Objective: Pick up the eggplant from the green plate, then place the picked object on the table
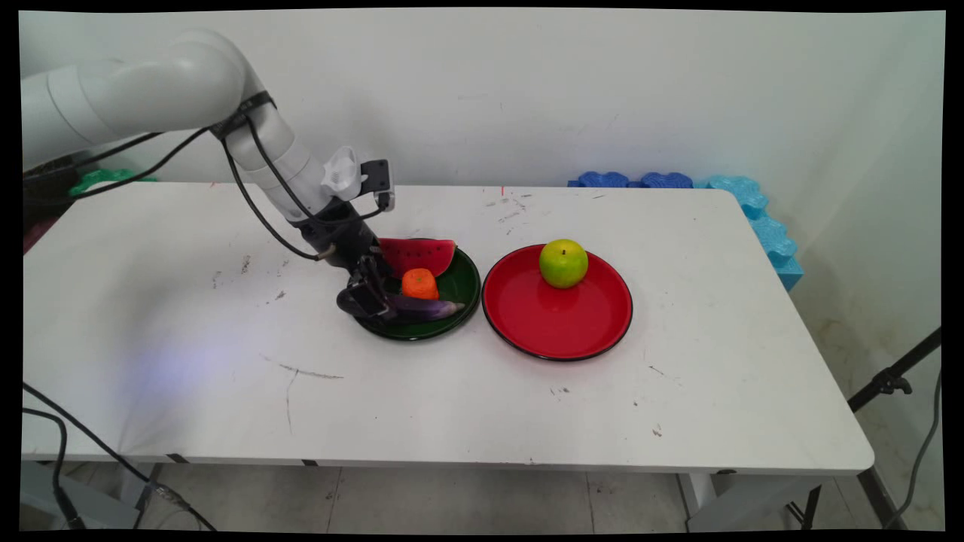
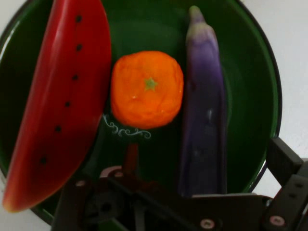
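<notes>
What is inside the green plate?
The green plate holds a watermelon slice, an orange and a purple eggplant. The gripper covers the eggplant's near end and the plate's left part.

Green apple on red plate; blue foam blocks behind.

Two plates — one green, one red — one watermelon slice, one orange, one eggplant, one green apple

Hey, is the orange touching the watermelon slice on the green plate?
Apart. The hand view shows a thin dark strip of green plate between the orange and the watermelon slice.
</notes>
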Robot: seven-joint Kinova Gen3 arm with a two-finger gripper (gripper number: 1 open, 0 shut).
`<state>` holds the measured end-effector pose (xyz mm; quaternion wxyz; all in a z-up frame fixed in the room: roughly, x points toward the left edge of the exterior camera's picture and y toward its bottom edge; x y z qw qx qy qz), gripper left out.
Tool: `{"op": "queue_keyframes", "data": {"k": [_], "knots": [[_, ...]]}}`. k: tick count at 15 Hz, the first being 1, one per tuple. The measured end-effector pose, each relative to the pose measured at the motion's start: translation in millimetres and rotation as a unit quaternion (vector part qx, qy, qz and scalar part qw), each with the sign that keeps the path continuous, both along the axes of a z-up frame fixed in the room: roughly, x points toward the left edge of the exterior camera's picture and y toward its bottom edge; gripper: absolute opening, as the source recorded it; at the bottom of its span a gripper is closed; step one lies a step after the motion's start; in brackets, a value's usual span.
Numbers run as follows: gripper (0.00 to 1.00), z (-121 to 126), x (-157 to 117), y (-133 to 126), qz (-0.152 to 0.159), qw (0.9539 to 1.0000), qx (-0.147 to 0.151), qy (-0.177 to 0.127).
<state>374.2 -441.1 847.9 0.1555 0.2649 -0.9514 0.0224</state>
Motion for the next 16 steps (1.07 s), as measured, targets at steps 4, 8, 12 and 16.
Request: {"op": "queue_keyframes", "data": {"k": [4,8,12,16], "knots": [[0.0,-10,2,-3,-0.003,0.9999,0.011,-0.002],[0.0,-16,2,-5,-0.008,0.9998,0.016,0.0],[0.0,-10,-1,-8,-0.008,0.9998,0.015,0.007],[0.0,29,-16,-9,-0.008,0.9994,0.004,0.033]]}}
